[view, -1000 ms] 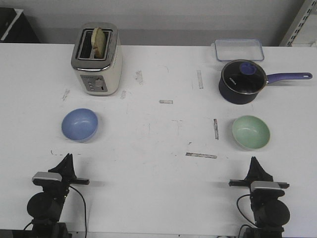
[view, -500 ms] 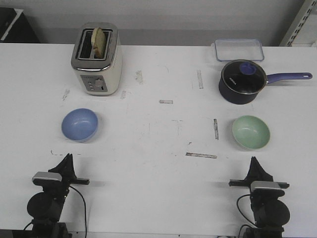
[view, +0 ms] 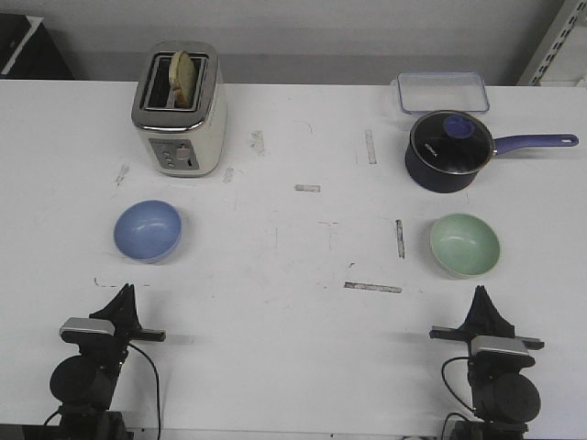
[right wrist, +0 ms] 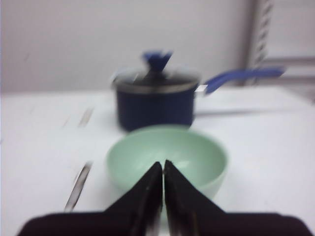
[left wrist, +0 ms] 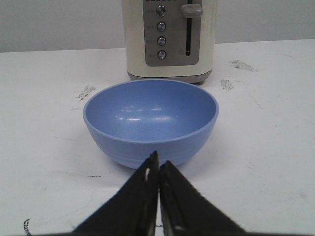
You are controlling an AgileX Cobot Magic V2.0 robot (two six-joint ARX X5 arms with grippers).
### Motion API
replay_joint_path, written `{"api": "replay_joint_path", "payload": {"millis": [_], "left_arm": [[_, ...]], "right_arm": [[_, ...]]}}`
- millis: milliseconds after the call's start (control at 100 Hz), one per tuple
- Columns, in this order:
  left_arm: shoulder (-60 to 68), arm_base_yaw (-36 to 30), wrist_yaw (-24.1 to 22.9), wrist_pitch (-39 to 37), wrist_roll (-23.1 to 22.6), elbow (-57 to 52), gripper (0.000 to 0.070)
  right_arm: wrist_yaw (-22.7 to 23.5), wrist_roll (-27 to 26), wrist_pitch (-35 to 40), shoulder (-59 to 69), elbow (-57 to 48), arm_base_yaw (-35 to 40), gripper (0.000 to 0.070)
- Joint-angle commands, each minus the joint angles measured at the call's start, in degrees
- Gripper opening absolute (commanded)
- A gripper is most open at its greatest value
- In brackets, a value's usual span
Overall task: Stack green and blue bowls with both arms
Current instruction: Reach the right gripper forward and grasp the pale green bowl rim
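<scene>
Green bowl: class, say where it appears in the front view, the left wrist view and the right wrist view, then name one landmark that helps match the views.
Front view: green bowl at right of the table, ahead of the right gripper.
Left wrist view: not in it; only the blue bowl and toaster show.
Right wrist view: green bowl at centre, just beyond the closed fingertips.
Shared landmark: the navy saucepan right behind the bowl.

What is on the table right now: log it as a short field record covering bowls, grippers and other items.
blue bowl: upright, empty, left side, before the toaster
green bowl: upright, empty, right side, before the saucepan
stacked: no, bowls far apart
left gripper: shut, empty, just short of the blue bowl
right gripper: shut, empty, near the green bowl
other: bread in toaster; clear container behind saucepan
</scene>
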State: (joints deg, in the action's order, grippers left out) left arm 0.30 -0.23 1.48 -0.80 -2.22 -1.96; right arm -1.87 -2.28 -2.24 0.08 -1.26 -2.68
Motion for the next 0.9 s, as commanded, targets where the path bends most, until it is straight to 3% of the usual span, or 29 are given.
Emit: {"api": "replay_joint_path", "payload": {"millis": [0,140,300,520,570,690,890], "left_arm": [[-0.11,0.07,0.0,-0.59,-0.07,1.18,0.0001],[-0.11,0.07,0.0,-0.59,-0.07,1.18,0.0001],[-0.11,0.07,0.0,-0.61,-0.07,1.18,0.0001],[-0.11,0.07,0.0,-0.59,-0.07,1.18,0.0001],[-0.11,0.07,0.0,-0.59,-0.07,1.18,0.0001],[-0.11,0.07,0.02,-0.59,-0.07,1.18,0.0001],[-0.11,0.04,0.02,-0.59,0.09,1.18,0.0001]], "right_arm": [[-0.66,-0.39,-1.64,0.0,-3.26,-0.02,0.0],[-1.84,0.15,0.22,3.89,-14.53,-0.02,0.0],[-2.64,0.2,14.36,17.92,-33.83,-0.02,0.0029],[-2.05,0.17,30.99,40.19,-56.13,-0.04,0.0354],[-2.05,0.17,34.6,44.85,-59.91,-0.2,0.0394],[-1.25,0.24,41.13,54.42,-65.44,-1.7,0.0409],[7.02,3.45,44.87,66.88,-66.18,-8.22,0.0409]]}}
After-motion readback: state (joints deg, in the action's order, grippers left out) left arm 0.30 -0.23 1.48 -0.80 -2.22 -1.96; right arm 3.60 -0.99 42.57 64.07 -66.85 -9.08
